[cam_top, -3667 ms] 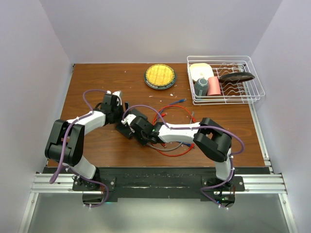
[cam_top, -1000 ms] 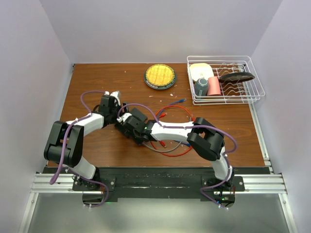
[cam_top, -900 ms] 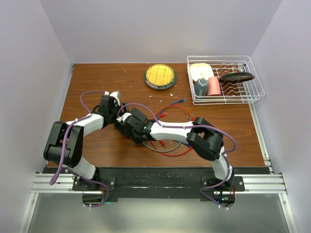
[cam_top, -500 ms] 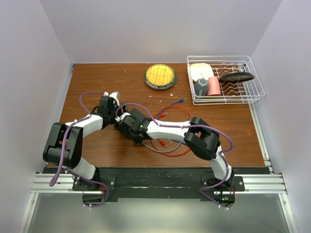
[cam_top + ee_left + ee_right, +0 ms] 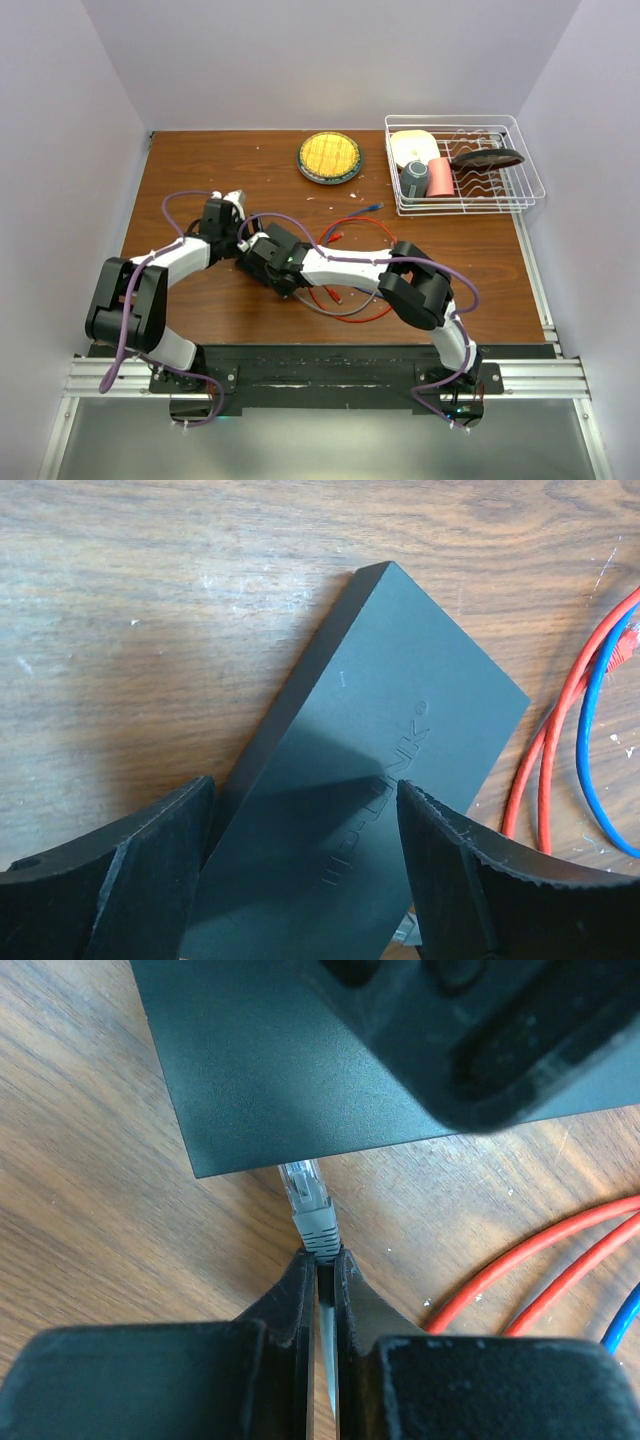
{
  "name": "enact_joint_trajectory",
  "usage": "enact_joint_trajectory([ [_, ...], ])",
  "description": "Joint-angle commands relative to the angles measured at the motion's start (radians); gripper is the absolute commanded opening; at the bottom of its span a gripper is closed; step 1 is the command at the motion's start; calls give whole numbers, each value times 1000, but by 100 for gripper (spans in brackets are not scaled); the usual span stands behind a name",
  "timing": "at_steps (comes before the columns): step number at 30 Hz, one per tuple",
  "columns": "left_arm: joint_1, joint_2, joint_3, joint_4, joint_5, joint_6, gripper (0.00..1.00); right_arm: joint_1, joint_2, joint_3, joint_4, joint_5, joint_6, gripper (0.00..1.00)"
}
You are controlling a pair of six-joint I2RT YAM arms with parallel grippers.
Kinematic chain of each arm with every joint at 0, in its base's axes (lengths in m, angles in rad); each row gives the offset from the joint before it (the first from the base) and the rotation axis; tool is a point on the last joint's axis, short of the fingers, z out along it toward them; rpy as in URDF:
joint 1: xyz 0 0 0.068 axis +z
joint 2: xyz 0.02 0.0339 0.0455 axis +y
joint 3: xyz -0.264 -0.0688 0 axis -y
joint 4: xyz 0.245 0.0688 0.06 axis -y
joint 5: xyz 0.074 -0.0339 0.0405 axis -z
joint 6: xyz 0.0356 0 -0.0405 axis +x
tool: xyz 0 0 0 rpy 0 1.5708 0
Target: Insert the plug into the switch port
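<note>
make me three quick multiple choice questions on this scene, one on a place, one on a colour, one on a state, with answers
1. Where is the round yellow dish?
A. at the near edge
B. at the far side of the table, left of the wire rack
C. inside the rack

2. What colour is the boot of the plug at the right gripper?
A. grey
B. red
C. blue

3. How is the left gripper?
A. shut on the plug
B. shut on nothing
C. open, a finger on each side of the switch

Answers:
1. B: the top view shows the dish on bare wood near the far edge, apart from the rack.
2. A: the right wrist view shows a grey boot behind the clear tip.
3. C: the left wrist view shows both fingers spread, with the switch between them.
</note>
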Motion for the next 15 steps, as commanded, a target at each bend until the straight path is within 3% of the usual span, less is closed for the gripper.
enact_joint_trajectory([
  [1,-12,-57,12,-97,48,-55,78,-13,-12,-29,91,23,6,0],
  [15,34,1,2,-98,-13,-33,74,-13,-86,-158,164,-46,-36,0],
])
